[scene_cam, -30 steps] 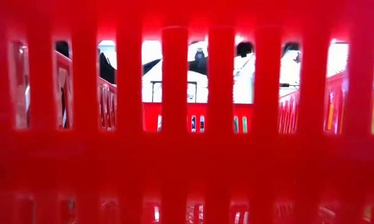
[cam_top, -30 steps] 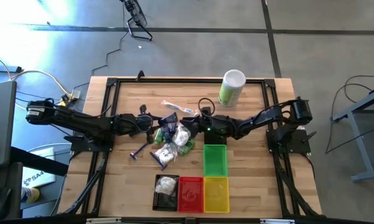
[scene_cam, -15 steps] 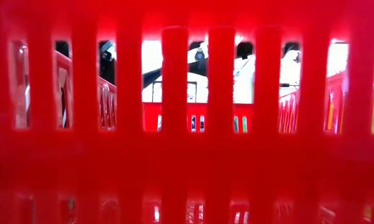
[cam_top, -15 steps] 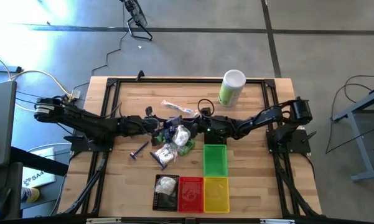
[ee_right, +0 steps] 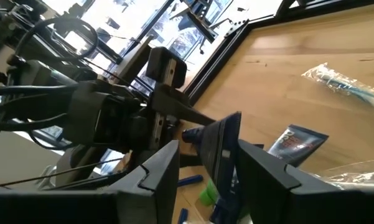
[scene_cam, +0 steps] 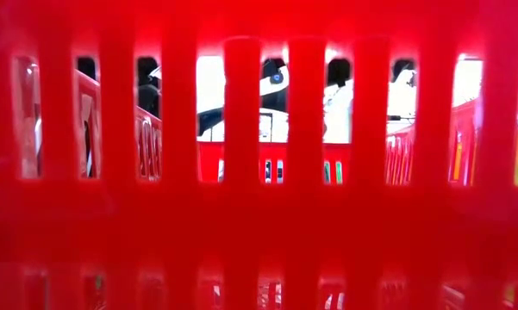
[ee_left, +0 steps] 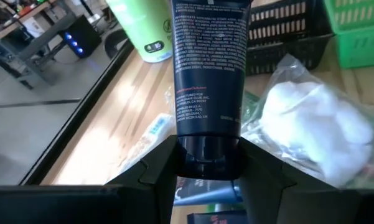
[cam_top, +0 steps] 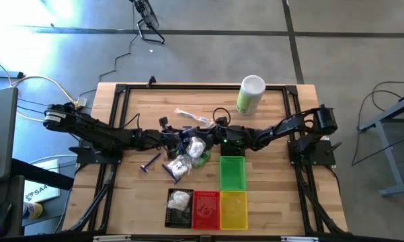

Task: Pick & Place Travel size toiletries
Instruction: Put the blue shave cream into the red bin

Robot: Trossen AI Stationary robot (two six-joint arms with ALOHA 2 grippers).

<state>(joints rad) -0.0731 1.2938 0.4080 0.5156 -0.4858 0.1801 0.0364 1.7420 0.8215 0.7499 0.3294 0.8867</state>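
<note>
Two arms: left arm (cam_top: 101, 134) and right arm (cam_top: 282, 128) reach in from opposite sides and meet mid-counter, over the loose toiletries.
Left jaws: clamped on the cap end of a dark blue tube (ee_left: 208, 68); the tube points away from the wrist, printed side to the camera.
Right jaws: one each side of the same tube's flat crimped end (ee_right: 221, 143); cannot tell if they are pressing on it or just around it.
Tube location: lifted between the two arms' tips (cam_top: 186, 134), above the pile, not in any basket.
Pile: white crinkly pouches (cam_top: 196, 144), bits of green and more dark blue lie together on the counter (cam_top: 275, 195) just under and in front of the tube.
Clear-wrapped stick: flat on the wood (cam_top: 191, 115), just behind the pile, apart from it.
Baskets: black basket (cam_top: 169, 215), red basket (cam_top: 206, 208) and yellow basket (cam_top: 233, 208) in a row at the front edge; green basket (cam_top: 232, 173) just behind the yellow one.
Black basket contents: one white pouch (cam_top: 180, 198).
Canister: tall green-and-white canister (cam_top: 250, 94) upright at the back, well apart from the pile.
Low view: red basket wall fills it; the arms show only as dark shapes through the slots.
</note>
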